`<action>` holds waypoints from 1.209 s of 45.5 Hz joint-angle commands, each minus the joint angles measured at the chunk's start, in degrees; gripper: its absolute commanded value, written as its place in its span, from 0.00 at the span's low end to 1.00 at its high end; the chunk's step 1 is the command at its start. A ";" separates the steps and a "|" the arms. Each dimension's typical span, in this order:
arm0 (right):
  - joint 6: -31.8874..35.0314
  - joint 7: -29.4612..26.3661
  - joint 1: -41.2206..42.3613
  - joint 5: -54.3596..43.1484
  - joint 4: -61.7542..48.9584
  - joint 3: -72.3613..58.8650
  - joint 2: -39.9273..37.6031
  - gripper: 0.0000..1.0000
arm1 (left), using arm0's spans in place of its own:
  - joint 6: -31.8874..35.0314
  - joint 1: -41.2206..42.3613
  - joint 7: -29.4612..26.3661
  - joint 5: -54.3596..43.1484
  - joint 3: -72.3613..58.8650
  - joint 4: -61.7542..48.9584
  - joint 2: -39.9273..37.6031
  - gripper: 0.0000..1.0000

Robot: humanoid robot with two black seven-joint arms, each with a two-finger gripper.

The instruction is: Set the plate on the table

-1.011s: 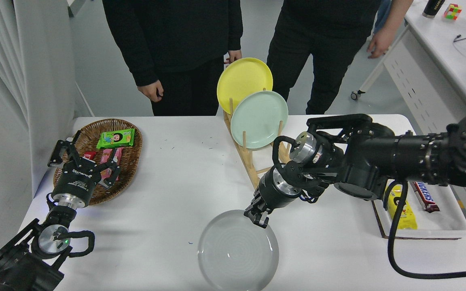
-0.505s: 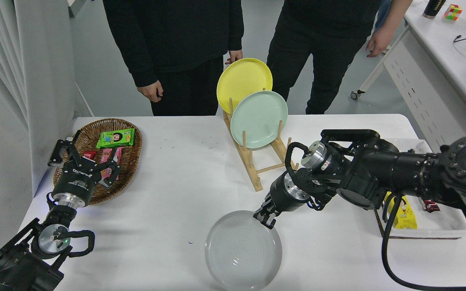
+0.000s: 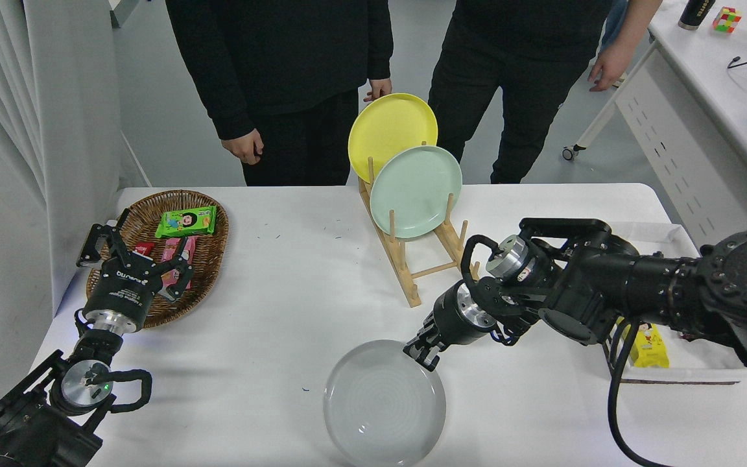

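The light grey plate (image 3: 383, 403) lies low over the white table (image 3: 296, 292) near its front edge, close to flat. My right gripper (image 3: 420, 355) is shut on the plate's far right rim. The right arm reaches in from the right edge. My left gripper (image 3: 132, 256) is parked at the lower left, open and empty, over the near edge of a wicker basket.
A wooden rack (image 3: 422, 256) at the table's middle back holds a yellow plate (image 3: 390, 133) and a mint-green plate (image 3: 415, 190). A wicker basket (image 3: 201, 250) of snack packs stands at the left. A white tray (image 3: 704, 360) with snacks is at the right. Two people stand at the far side.
My right gripper has moved the grey plate a little to the right and lowered it toward the table. The right arm has dropped. The left arm has not moved.
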 commanded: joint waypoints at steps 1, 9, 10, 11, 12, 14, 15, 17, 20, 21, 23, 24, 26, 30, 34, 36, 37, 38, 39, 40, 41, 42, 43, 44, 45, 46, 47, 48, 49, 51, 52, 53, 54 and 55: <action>0.48 0.04 -0.71 0.51 -0.35 0.10 0.54 0.00 | -0.02 0.00 0.07 0.00 0.00 -0.02 0.00 0.98; 0.39 0.30 -1.15 0.51 -1.40 0.10 0.63 0.00 | -0.02 0.00 -0.02 0.00 0.00 -0.02 0.00 0.98; 0.39 0.30 -1.15 0.51 -1.58 0.10 0.63 0.00 | -0.02 -0.08 -0.02 0.00 0.00 -0.02 0.00 0.98; 0.39 0.30 -1.15 0.42 -1.67 0.10 0.72 0.00 | -0.02 -0.08 -0.02 0.00 0.00 0.06 0.00 0.98; 0.39 0.30 -1.24 0.42 -1.84 0.10 0.72 0.00 | -0.02 0.00 -0.02 0.00 0.00 -0.02 0.00 0.98; 0.39 0.30 -1.33 0.42 -1.93 0.10 0.72 0.00 | -0.02 0.00 -0.02 0.00 0.00 -0.02 0.00 0.98; 0.39 0.39 -1.33 0.42 -2.02 0.10 0.80 0.00 | -0.02 0.00 -0.02 0.00 0.00 -0.02 0.00 0.98; 0.39 0.39 -1.33 0.42 -2.28 0.10 0.80 0.00 | -0.02 -0.08 -0.02 0.00 0.00 -0.02 0.00 0.98; 0.39 0.39 -1.68 0.24 -2.46 0.10 0.98 0.00 | -0.02 0.00 -0.02 0.00 0.00 -0.02 0.00 0.98; 0.39 0.39 -1.85 0.15 -2.55 0.10 0.98 0.00 | -0.02 0.00 -0.02 0.00 0.00 -0.02 0.00 0.98; 0.39 0.39 -1.94 -0.02 -2.55 0.10 1.07 0.00 | -0.02 0.00 -0.02 0.00 0.00 -0.02 0.00 0.98; 0.39 0.39 -1.94 -0.11 -2.55 0.10 1.07 0.00 | -0.02 0.00 -0.02 0.00 0.00 0.06 0.00 0.98; 0.48 0.48 -1.94 -0.20 -2.55 0.10 1.07 0.00 | -0.02 0.00 -0.02 0.00 0.00 -0.02 0.00 0.98; 0.65 0.48 -1.94 -0.37 -2.55 0.01 1.07 0.00 | -0.02 0.00 0.07 0.00 0.00 -0.02 0.00 0.98; 0.74 0.56 -1.94 -0.55 -2.55 0.01 1.07 0.36 | -0.02 0.00 -0.02 0.00 0.00 -0.02 0.00 0.98; 1.09 0.56 -1.94 -0.55 -2.55 0.01 1.24 0.71 | -0.02 0.00 0.07 0.00 0.00 -0.02 0.00 0.98; 1.27 0.56 -1.94 -0.72 -2.55 0.01 1.24 0.74 | -0.02 0.00 -0.01 0.00 0.00 -0.02 0.00 0.98; 1.36 0.56 -1.86 -0.81 -2.55 0.01 1.24 0.74 | -0.02 0.00 -0.02 0.00 0.00 -0.02 0.00 0.98; 1.44 0.56 -1.86 -1.16 -2.55 0.01 1.24 0.74 | -0.02 0.00 -0.02 0.00 0.00 -0.02 0.00 0.98; 1.62 0.56 -1.86 -1.51 -2.55 0.01 1.24 0.74 | -0.02 0.00 -0.02 0.00 0.00 -0.02 0.00 0.98; 1.79 0.56 -1.86 -1.78 -2.55 -0.08 1.33 0.74 | -0.02 0.00 -0.02 0.00 0.00 -0.02 0.00 0.98; 1.97 0.56 -1.94 -1.95 -2.55 -0.08 1.42 0.75 | -0.02 0.00 -0.02 0.00 0.00 0.06 0.00 0.98; 2.15 0.56 -1.94 -2.22 -2.55 -0.08 1.51 0.76 | -0.02 0.00 -0.02 0.00 0.00 0.06 0.00 0.98; 2.32 0.56 -1.94 -2.22 -2.55 -0.08 1.59 0.77 | -0.02 0.00 -0.02 0.00 0.00 -0.02 0.00 0.98; 2.50 0.56 -1.94 -2.22 -2.55 -0.08 1.51 0.78 | -0.02 0.00 -0.02 0.00 0.00 -0.02 0.00 0.98; 2.67 0.56 -1.94 -2.22 -2.55 -0.08 1.59 0.79 | -0.02 0.00 -0.02 0.00 0.00 0.06 0.00 0.98; 2.76 0.56 -1.94 -2.22 -2.55 -0.08 1.51 0.83 | -0.02 0.00 -0.02 0.00 0.00 0.06 0.00 0.98; 2.85 0.56 -1.94 -2.22 -2.55 -0.08 1.51 0.89 | -0.02 0.00 -0.02 0.00 0.00 -0.02 0.00 0.98; 3.20 0.56 -1.86 -2.22 -2.55 0.01 1.51 0.97 | -0.02 0.00 -0.02 0.00 0.00 0.06 0.00 0.98; 3.73 0.48 -1.68 -2.22 -2.55 0.01 1.51 0.99 | -0.02 0.00 -0.01 0.00 0.00 0.06 0.00 0.98; 4.08 0.48 -1.59 -2.31 -2.55 0.01 1.51 0.99 | -0.02 0.00 -0.02 0.00 0.00 -0.02 0.00 0.98; 4.52 0.48 -1.50 -2.31 -2.55 0.01 1.42 0.99 | -0.02 0.00 0.07 0.00 0.00 -0.02 0.00 0.98; 5.13 0.48 -1.42 -2.39 -2.55 0.01 1.42 0.99 | -0.02 0.00 0.07 0.00 0.00 -0.02 0.00 0.98; 5.92 0.48 -1.33 -2.39 -2.55 0.01 1.33 0.99 | -0.02 0.00 -0.01 0.00 0.00 -0.02 0.00 0.98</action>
